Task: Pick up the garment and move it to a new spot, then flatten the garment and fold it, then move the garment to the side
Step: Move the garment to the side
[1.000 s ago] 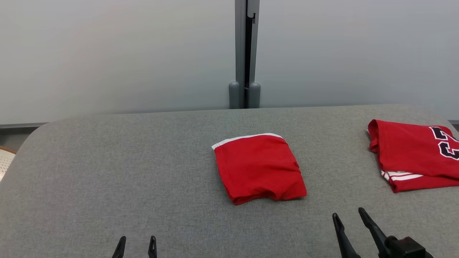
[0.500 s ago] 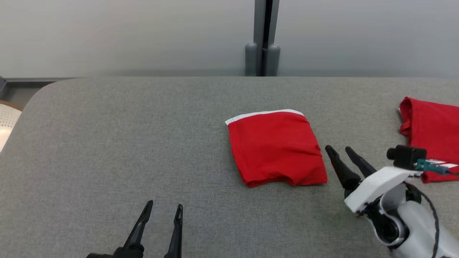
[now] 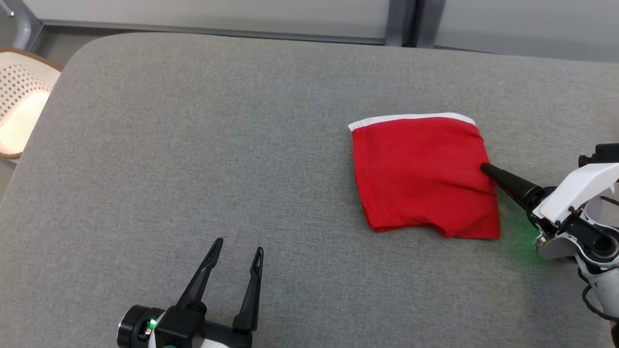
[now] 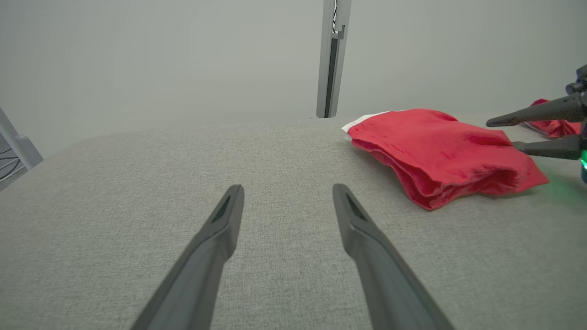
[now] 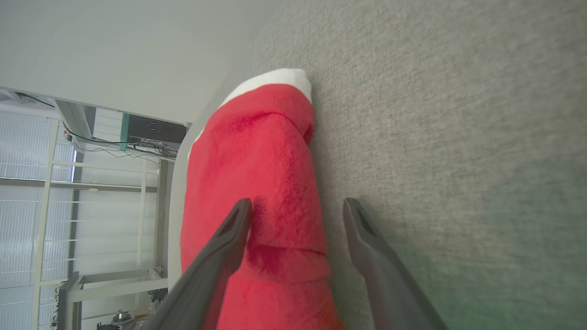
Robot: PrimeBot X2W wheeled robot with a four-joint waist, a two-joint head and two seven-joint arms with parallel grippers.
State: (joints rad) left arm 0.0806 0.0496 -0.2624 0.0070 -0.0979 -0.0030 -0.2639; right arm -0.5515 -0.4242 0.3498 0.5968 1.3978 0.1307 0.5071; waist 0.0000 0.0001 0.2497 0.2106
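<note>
The garment [image 3: 420, 174] is a red folded piece with a white trim along its far edge, lying right of centre on the grey padded table [image 3: 193, 145]. My right gripper [image 3: 485, 169] is turned on its side at the garment's right edge, open. In the right wrist view the garment [image 5: 257, 174] lies partly between the spread fingers of the right gripper [image 5: 297, 204], one finger over the cloth, the other by the table. Nothing is gripped. My left gripper [image 3: 239, 245] hovers open over bare table near the front, well left of the garment [image 4: 440, 146], as the left wrist view of the left gripper [image 4: 288, 188] also shows.
A second red cloth [image 4: 552, 127] lies beyond the right gripper's fingers [image 4: 532, 114] on the table's right side. A pale perforated chair [image 3: 19, 101] stands off the table's left edge. A grey wall post [image 4: 331, 55] rises behind the table.
The head camera has tilted down and shifted. My right gripper has reached forward and rolled on its side up to the garment's right edge. The left gripper has come further into view, still open.
</note>
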